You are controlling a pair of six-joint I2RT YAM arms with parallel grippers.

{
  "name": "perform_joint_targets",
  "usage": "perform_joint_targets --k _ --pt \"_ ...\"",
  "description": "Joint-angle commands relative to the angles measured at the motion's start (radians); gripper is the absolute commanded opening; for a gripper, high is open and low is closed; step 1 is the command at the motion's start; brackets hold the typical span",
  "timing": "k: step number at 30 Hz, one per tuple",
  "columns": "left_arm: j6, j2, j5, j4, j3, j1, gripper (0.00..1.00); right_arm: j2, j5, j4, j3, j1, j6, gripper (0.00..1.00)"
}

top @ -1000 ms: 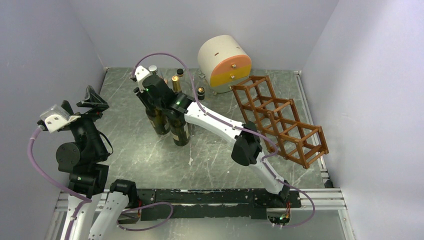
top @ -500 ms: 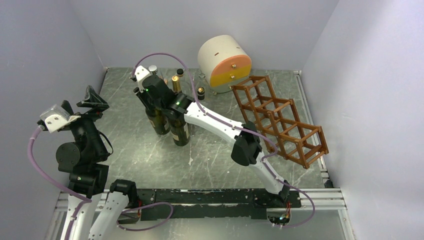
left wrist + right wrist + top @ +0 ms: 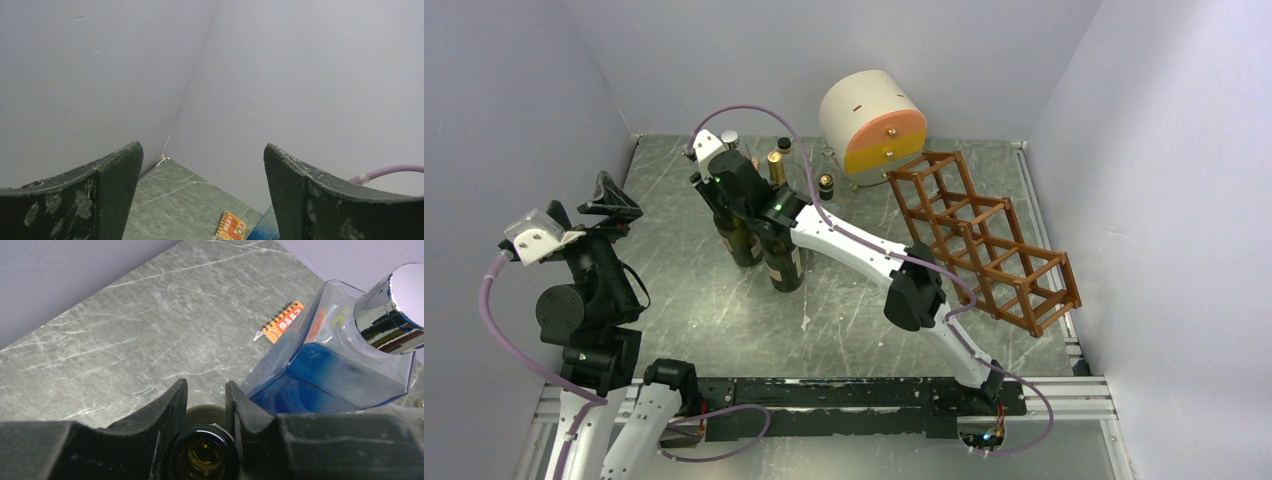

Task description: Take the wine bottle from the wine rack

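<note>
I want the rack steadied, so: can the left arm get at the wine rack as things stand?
Probably not. The left gripper is open but sits up by the left wall, the wine rack lies far to the right, and the right arm stretches across between them.

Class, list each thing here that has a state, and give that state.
Reddish-brown wooden lattice wine rack: no bottle in it.
Dark green wine bottle: upright, uncorked, fingers of right gripper beside its neck.
Blue glass bottle: silver cap on.
Cream round drawer unit: drawers shut.
Left gripper: open, empty.
</note>
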Motion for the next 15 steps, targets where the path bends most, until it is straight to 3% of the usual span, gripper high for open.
perform_joint_targets --k 1,6,15 --pt "0.007 -0.009 0.015 0.029 -0.005 -0.007 0.94 0.014 0.028 0.037 0.046 -0.017 -0.016 0.0" --pt "0.007 -0.009 0.019 0.027 -0.005 -0.008 0.94 -0.009 0.056 0.033 0.001 -0.016 -0.014 0.0" --pt "0.005 -0.006 0.019 0.026 -0.005 -0.008 0.94 -0.022 0.029 0.036 0.001 -0.015 -0.007 0.28"
